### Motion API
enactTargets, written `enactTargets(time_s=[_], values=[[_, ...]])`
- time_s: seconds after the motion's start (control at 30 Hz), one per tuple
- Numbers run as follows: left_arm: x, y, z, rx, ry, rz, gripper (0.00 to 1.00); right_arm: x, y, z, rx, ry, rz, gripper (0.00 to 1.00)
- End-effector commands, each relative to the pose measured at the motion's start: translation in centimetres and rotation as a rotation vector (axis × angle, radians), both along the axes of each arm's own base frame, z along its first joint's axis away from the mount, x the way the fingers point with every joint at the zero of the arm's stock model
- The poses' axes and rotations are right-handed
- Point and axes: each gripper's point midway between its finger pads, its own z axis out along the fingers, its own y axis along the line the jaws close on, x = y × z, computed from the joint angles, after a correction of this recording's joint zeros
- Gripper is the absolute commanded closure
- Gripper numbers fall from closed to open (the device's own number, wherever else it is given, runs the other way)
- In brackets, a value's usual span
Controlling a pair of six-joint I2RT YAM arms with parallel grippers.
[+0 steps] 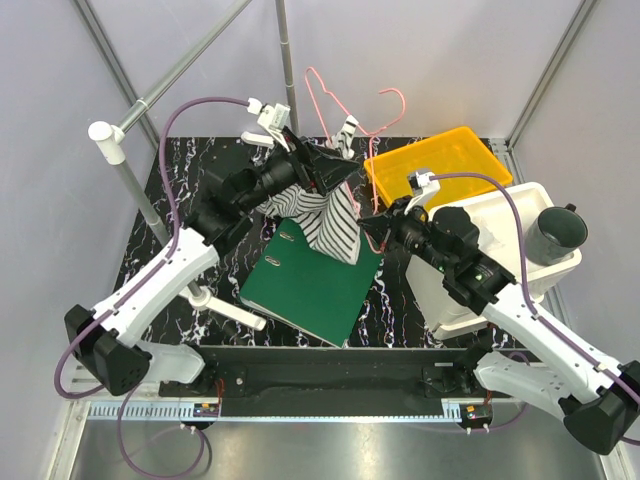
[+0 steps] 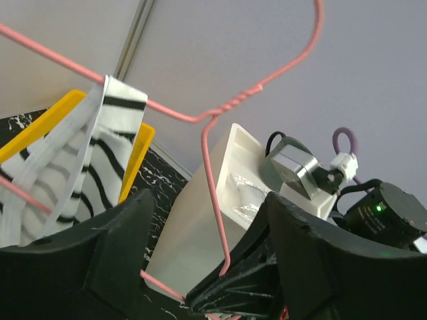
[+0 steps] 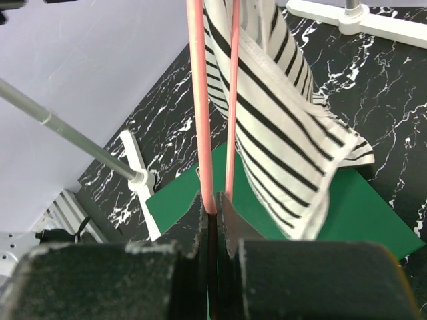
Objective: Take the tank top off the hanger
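Striped black-and-white fabric tank top [image 1: 332,222] hangs from a thin pink wire hanger [image 2: 235,103] over a green ring binder [image 1: 315,290]. The right wrist view shows the right gripper [image 3: 212,207] pinched tight on the wire. The left wrist view shows the left gripper [image 2: 208,200] spread wide, with the wire between its fingers and a strap draped over the hanger.

Right wrist camera: right up against hanger [image 3: 200,100], looks along pink wire, down to green binder [image 3: 360,220] on counter [image 3: 413,87].
Left wrist camera: close under hanger, looks up toward wall, white bin [image 2: 193,233] beyond hanger.
Top camera: high above hanger, behind arm bases, looks down, far off, sees whole counter.
All three share hanger, striped tank top [image 3: 280,120]. Top, right wrist share binder.
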Motion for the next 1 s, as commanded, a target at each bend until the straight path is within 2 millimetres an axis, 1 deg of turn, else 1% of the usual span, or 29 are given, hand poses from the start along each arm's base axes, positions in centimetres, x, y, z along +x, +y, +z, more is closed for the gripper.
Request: enactTargets(time_s=[0.0, 0.03, 0.07, 0.1, 0.13, 0.17, 0.2, 0.23, 0.27, 0.33, 0.4, 0.43, 0.47, 0.53, 0.57, 0.63, 0.67, 0.77, 0.9, 0.97], values=[[-2.8, 3.3, 3.4, 0.046, -0.219, 0.055, 0.18, 0.9, -1.1, 3.5, 0.076, -0.072, -0.083, 1.00], [-2.8, 4.0, 2.9, 0.070, -0.221, 0.085, 0.16, 0.9, -1.1, 3.7, 0.075, -0.071, -0.085, 1.00], [-3.4, 5.3, 2.8, 0.092, -0.261, 0.128, 0.14, 0.8, -1.2, 4.0, 0.080, -0.077, -0.087, 1.00], [-2.9, 6.4, 2.6, 0.107, -0.266, 0.192, 0.12, 0.8, -1.3, 4.1, 0.081, -0.078, -0.090, 1.00], [-3.0, 7.1, 2.0, 0.132, -0.271, 0.221, 0.12, 0.6, -1.4, 3.8, 0.069, -0.060, -0.090, 1.00], [-3.0, 7.8, 1.2, 0.159, -0.274, 0.247, 0.11, 0.5, -1.6, 4.1, 0.072, -0.064, -0.091, 1.00], [-3.1, 8.9, 1.4, 0.191, -0.318, 0.290, 0.09, 0.4, -1.6, 4.5, 0.077, -0.067, -0.090, 1.00], [-3.1, 9.4, 0.6, 0.234, -0.313, 0.302, 0.06, 0.2, -1.7, 4.6, 0.078, -0.068, -0.088, 1.00], [-2.9, 9.8, 0.4, 0.261, -0.319, 0.319, 0.05, 0.0, -1.9, 5.0, 0.084, -0.077, -0.087, 1.00], [-1.9, 10.5, -0.5, 0.317, -0.299, 0.353, 0.02, -0.2, -2.1, 5.4, 0.091, -0.083, -0.091, 1.00], [-0.7, 10.2, -1.7, 0.338, -0.262, 0.330, 0.01, -0.3, -2.2, 5.8, 0.089, -0.092, -0.091, 1.00], [-0.3, 10.0, -1.7, 0.340, -0.246, 0.325, 0.01, -0.3, -2.2, 5.7, 0.081, -0.085, -0.091, 1.00], [0.6, 9.5, -2.7, 0.350, -0.213, 0.318, 0.01, -0.4, -2.1, 5.7, 0.082, -0.084, -0.085, 1.00], [1.4, 9.0, -3.1, 0.352, -0.199, 0.317, 0.01, -0.6, -1.8, 5.7, 0.080, -0.083, -0.062, 1.00], [1.9, 8.5, -3.8, 0.359, -0.189, 0.307, 0.01, -0.7, -1.8, 5.6, 0.080, -0.081, -0.056, 1.00], [2.2, 7.9, -4.1, 0.354, -0.201, 0.284, 0.01, -1.0, -1.5, 5.5, 0.080, -0.077, -0.033, 1.00], [2.6, 7.5, -4.7, 0.362, -0.196, 0.273, 0.02, -1.2, -1.4, 5.6, 0.081, -0.078, -0.021, 1.00], [2.3, 6.3, -5.4, 0.372, -0.216, 0.192, 0.02, -1.5, -1.3, 5.6, 0.085, -0.070, -0.009, 1.00], [1.9, 5.4, -6.4, 0.401, -0.250, 0.108, 0.01, -1.9, -1.2, 5.5, 0.091, -0.061, 0.006, 1.00], [2.3, 5.0, -7.2, 0.422, -0.254, 0.088, 0.01, -2.2, -1.0, 5.5, 0.098, -0.054, 0.027, 1.00]])
